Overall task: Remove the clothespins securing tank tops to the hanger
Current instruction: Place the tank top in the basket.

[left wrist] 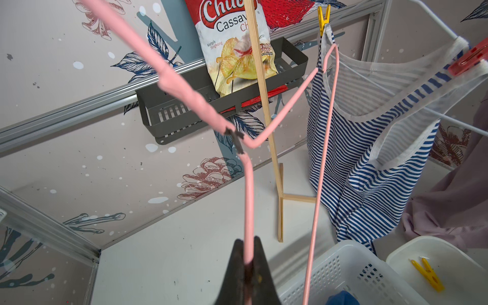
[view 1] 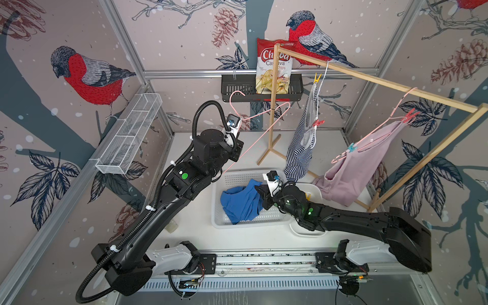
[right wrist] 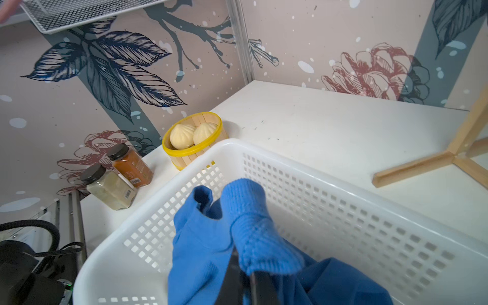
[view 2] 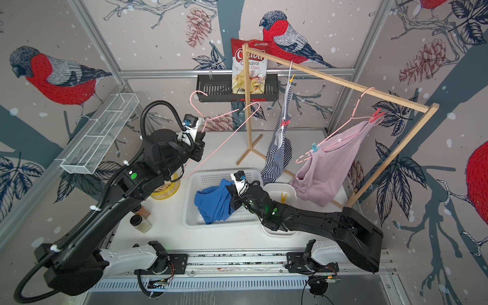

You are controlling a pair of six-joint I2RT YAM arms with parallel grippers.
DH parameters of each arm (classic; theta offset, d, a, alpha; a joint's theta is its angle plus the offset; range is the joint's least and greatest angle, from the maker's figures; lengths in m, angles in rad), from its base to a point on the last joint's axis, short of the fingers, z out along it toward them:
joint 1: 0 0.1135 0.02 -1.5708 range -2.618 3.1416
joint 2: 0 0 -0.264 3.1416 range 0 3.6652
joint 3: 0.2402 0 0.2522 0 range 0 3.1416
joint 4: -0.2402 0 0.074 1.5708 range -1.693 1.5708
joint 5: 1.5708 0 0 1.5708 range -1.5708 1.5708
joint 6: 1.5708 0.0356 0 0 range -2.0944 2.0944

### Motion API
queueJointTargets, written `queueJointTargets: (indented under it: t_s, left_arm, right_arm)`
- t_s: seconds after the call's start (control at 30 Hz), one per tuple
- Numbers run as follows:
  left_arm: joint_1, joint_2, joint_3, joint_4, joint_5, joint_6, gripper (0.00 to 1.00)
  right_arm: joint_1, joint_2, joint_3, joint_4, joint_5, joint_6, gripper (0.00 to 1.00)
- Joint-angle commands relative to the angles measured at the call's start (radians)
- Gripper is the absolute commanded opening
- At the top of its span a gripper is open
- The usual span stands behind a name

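My left gripper (left wrist: 248, 241) is shut on the wire of a bare pink hanger (view 1: 264, 132), held up over the table's left. In the white basket (view 1: 232, 177) my right gripper (right wrist: 241, 266) is shut on the blue tank top (view 1: 240, 203). From the wooden rail (view 1: 369, 79) hangs the striped tank top (view 1: 301, 148), pinned by a yellow clothespin (view 1: 317, 78) and a red-pink clothespin (view 1: 318, 123). The mauve tank top (view 1: 353, 174) hangs further right, held by a red clothespin (view 1: 410, 115) and a teal clothespin (view 1: 352, 148). One loose yellow clothespin (left wrist: 427, 273) lies in a white tub (left wrist: 449, 253).
A chips bag (view 1: 273, 68) stands in a dark wall shelf (view 1: 237, 89). A wire basket (view 1: 129, 134) is on the left wall. A yellow steamer with buns (right wrist: 194, 140) and two spice jars (right wrist: 116, 177) sit left of the basket. The rack's foot (view 1: 272, 153) is behind it.
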Motion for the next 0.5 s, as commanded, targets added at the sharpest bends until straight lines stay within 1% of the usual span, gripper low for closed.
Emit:
queueJointTargets:
  t_s: [0.0, 0.13, 0.2, 0.27, 0.3, 0.37, 0.4, 0.47]
  left_arm:
    - [0.002, -0.006, -0.017, 0.008, -0.017, -0.004, 0.00]
    - [0.002, -0.005, -0.036, 0.002, -0.005, -0.020, 0.00]
    - [-0.002, -0.003, -0.039, -0.005, 0.027, -0.021, 0.00]
    - [-0.008, -0.003, -0.046, -0.006, 0.035, -0.018, 0.00]
    - [-0.009, -0.003, -0.051, -0.005, 0.036, -0.015, 0.00]
    - [-0.011, -0.006, -0.063, -0.004, 0.037, -0.005, 0.00]
    - [-0.012, -0.008, -0.071, -0.005, 0.039, 0.002, 0.00]
    - [-0.017, -0.013, -0.082, -0.007, 0.040, 0.018, 0.00]
  right_arm:
    - [-0.020, -0.011, -0.023, -0.046, -0.034, 0.058, 0.11]
    - [-0.036, -0.018, -0.034, -0.112, -0.025, 0.091, 0.13]
    - [-0.037, -0.043, -0.036, -0.138, -0.017, 0.098, 0.17]
    - [-0.039, -0.056, -0.032, -0.167, 0.000, 0.106, 0.22]
    - [-0.039, -0.091, -0.030, -0.181, 0.013, 0.109, 0.28]
    - [-0.045, -0.127, -0.024, -0.216, 0.030, 0.117, 0.43]
    - [-0.048, -0.151, -0.019, -0.232, 0.036, 0.118, 0.48]
    - [-0.055, -0.199, -0.007, -0.259, 0.038, 0.116, 0.51]
